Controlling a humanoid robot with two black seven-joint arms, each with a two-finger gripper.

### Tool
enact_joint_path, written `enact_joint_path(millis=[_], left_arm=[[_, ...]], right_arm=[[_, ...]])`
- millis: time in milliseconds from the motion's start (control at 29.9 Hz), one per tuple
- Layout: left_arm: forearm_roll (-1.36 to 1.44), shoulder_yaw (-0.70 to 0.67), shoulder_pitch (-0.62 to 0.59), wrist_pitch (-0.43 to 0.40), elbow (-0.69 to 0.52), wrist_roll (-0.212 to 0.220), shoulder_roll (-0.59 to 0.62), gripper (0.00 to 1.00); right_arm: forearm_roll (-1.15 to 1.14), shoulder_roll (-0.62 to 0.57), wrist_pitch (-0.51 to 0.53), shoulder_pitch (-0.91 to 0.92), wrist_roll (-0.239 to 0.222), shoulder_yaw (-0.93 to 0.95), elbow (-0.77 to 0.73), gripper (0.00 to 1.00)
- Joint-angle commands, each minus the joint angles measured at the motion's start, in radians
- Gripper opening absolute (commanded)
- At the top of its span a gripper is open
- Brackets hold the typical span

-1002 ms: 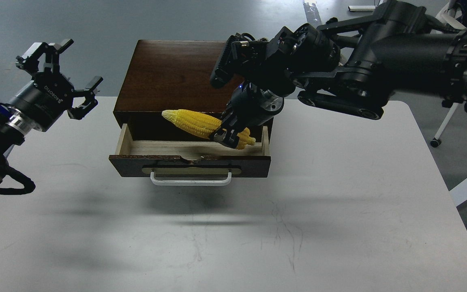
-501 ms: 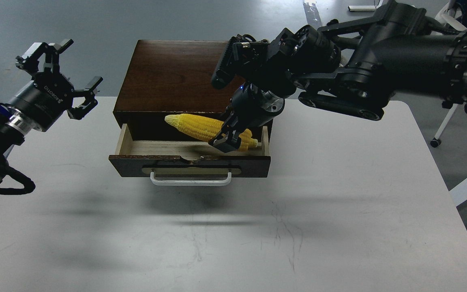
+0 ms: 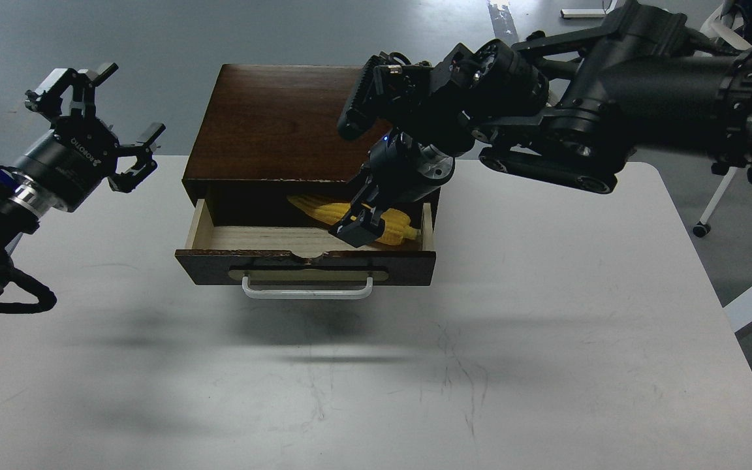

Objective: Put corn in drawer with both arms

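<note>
Drawer [image 3: 304, 267] mouth's left half open — right claw [image 3: 361, 225] fills the rest.

So the table [image 3: 513, 365] is a plain white top with rounded corners, a bit scuffed, with thin crack-like marks running through the middle and soft grey shadows across it. The only thing sitting directly on it is the dark wooden box [image 3: 271, 124], set toward the far edge and roughly centred. Its drawer [image 3: 304, 267] is pulled out toward the near side, white bar handle facing front, hanging just over the tabletop. Grey floor [image 3: 219, 32] shows beyond the far edge.
</note>
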Motion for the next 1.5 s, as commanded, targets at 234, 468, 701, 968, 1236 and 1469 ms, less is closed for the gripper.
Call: enact_joint_path(millis=[234,468,701,968,1236,1469], left_arm=[[0.0,0.0,0.001,-0.002,0.001,0.0,-0.002,0.99],[0.0,0.0,0.003,-0.005,0.003,0.0,-0.002,0.99],[0.0,0.002,0.004,-0.005,0.006,0.0,-0.009,0.99],[0.0,0.002,0.026,-0.027,0.006,0.0,-0.009,0.99],[0.002,0.002,0.026,-0.027,0.008,0.0,-0.021,0.99],[0.002,0.0,0.031,-0.026,0.009,0.0,-0.03,0.99]], right_arm=[[0.541,-0.171,-0.002,-0.002,0.0,0.133,-0.006,0.94],[0.892,-0.326,-0.019,-0.155,0.0,0.286,-0.01,0.96],[1.032,-0.444,-0.128,-0.509,0.0,0.569,-0.01,0.98],[1.254,-0.429,-0.143,-0.85,0.0,0.899,-0.082,0.98],[1.288,-0.364,-0.14,-1.06,0.0,1.065,-0.119,1.0],[1.288,-0.343,-0.142,-1.12,0.0,1.105,-0.119,1.0]])
